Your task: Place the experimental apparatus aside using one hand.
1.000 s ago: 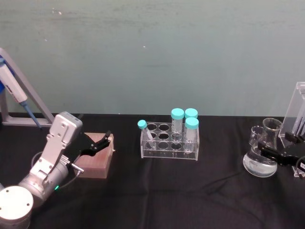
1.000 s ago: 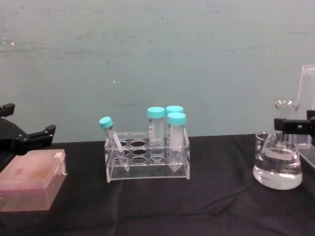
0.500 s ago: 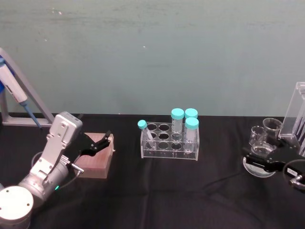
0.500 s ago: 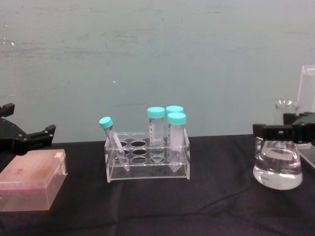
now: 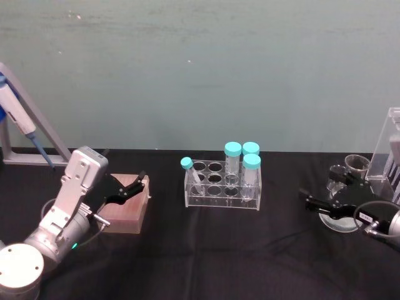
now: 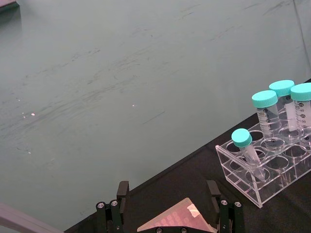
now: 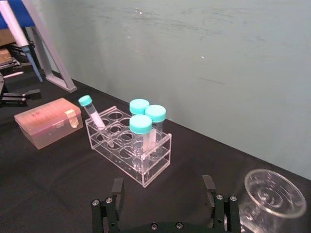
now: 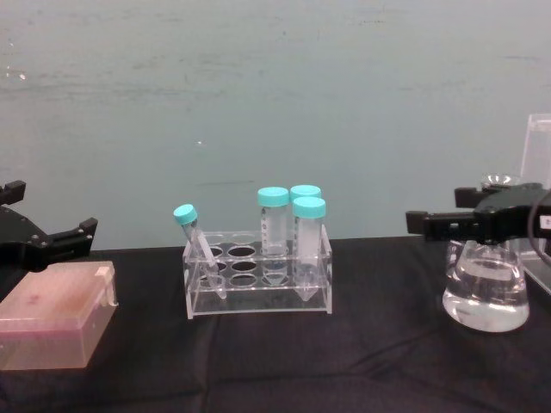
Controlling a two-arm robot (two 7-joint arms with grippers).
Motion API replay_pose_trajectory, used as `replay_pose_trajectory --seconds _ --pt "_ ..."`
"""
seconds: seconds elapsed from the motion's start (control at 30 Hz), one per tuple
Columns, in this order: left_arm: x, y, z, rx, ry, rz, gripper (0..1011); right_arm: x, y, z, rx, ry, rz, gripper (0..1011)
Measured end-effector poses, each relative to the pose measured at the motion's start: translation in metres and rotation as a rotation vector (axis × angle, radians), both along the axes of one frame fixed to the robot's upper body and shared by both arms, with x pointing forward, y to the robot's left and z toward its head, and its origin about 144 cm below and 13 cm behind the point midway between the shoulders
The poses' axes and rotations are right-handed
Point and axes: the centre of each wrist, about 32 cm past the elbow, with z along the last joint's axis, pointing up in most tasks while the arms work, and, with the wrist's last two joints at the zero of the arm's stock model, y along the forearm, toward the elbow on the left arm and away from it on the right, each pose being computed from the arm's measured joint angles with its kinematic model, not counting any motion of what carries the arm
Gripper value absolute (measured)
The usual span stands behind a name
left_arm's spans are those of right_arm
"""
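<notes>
My right pincer point(image 5: 312, 204) hangs over the right side of the black surface point(image 5: 206, 250), fingers spread apart and holding nothing. In the chest view it sits level with the neck of the conical flask point(image 8: 485, 295), fingertips pointing toward the middle of the surface. The flask stands upright on the surface with clear liquid in its lower part; the pincer body crosses in front of its neck, and I cannot tell if they touch. From the head view the small glass beaker point(image 5: 357, 165) is just behind the flask, and the tall acrylic rack point(image 5: 389, 153) stands at the far right edge beside them. In the right wrist view a glass rim point(image 7: 274, 191) shows just beside one of my pincer fingers point(image 7: 209, 187), outside the gap.

My left pincer point(image 5: 131, 186) is parked on the left, fingers open, hovering above the pink lidded box point(image 8: 53, 316), gripping nothing. In the left wrist view the box top point(image 6: 177, 222) sits between the two fingers.

Mid-surface is the low clear tube rack point(image 5: 222, 185) with four teal-capped tubes: three upright at its right end and one thin tube point(image 5: 190, 172) leaning at the left end. A pipette on a stand point(image 5: 19, 119) is at the far left by the wall.
</notes>
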Motion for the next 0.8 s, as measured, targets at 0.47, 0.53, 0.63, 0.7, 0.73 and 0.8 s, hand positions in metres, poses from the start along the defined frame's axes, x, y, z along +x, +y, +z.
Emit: replay_pose_trajectory --seconds 0.47,0.53,0.63,0.7,0.73,0.8 --pt "0.000 0.000 0.000 0.000 0.000 0.000 1000 0.017 0.021 0.000 0.000 -0.028 0.098 1000" --pt "0.000 0.000 0.000 0.000 0.000 0.000 1000 0.017 0.023 0.000 0.000 -0.027 0.107 1000" --pt "0.000 0.000 0.000 0.000 0.000 0.000 1000 0.018 0.025 -0.001 0.001 -0.022 0.121 1000" --pt "0.000 0.000 0.000 0.000 0.000 0.000 1000 0.019 0.024 -0.001 0.002 -0.020 0.127 1000" --pt "0.000 0.000 0.000 0.000 0.000 0.000 1000 0.019 0.024 -0.001 0.002 -0.019 0.127 1000" --pt "0.000 0.000 0.000 0.000 0.000 0.000 1000 0.019 0.024 -0.001 0.002 -0.020 0.126 1000"
